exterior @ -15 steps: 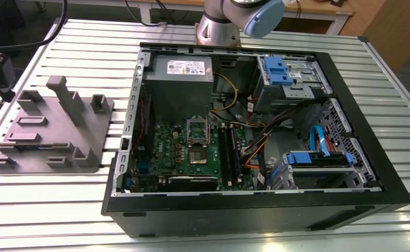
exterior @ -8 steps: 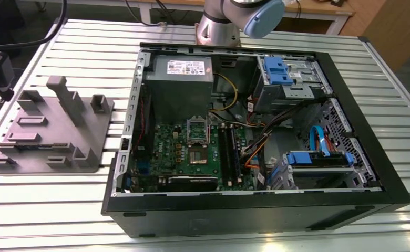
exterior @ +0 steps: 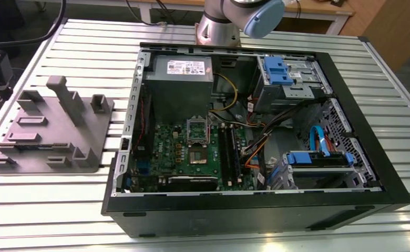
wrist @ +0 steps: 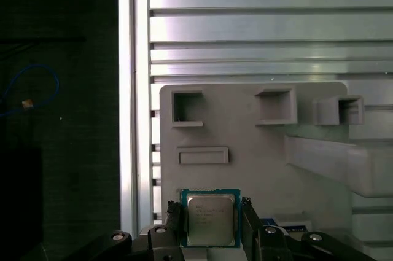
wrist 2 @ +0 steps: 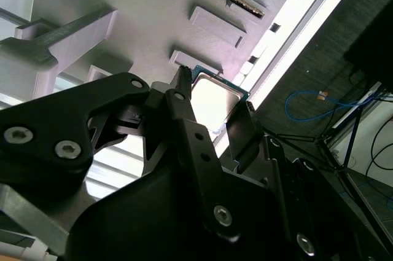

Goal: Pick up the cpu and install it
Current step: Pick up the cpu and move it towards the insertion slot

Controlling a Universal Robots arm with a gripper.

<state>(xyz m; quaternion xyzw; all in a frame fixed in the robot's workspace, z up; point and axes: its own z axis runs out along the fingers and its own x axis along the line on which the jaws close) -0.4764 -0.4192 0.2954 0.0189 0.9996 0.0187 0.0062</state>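
Note:
The cpu (wrist: 210, 217), a small flat square chip with a silvery top and a green rim, sits between my gripper's (wrist: 210, 223) two black fingers (wrist: 174, 219). The fingers stand against its two opposite edges, shut on it. In the second wrist view the cpu (wrist 2: 216, 94) shows between the same fingers of the gripper (wrist 2: 213, 99). Behind it lies the grey fixture plate (wrist: 245, 132), close to the table's edge. The chip hangs above the plate.
An open computer case (exterior: 373, 157) lies on the slatted table, its green motherboard (exterior: 166, 152) with the socket (exterior: 196, 140) facing up. The grey fixture plate (exterior: 58, 142) with upright blocks is at the exterior view's left. The arm's base (exterior: 223, 26) stands behind the case.

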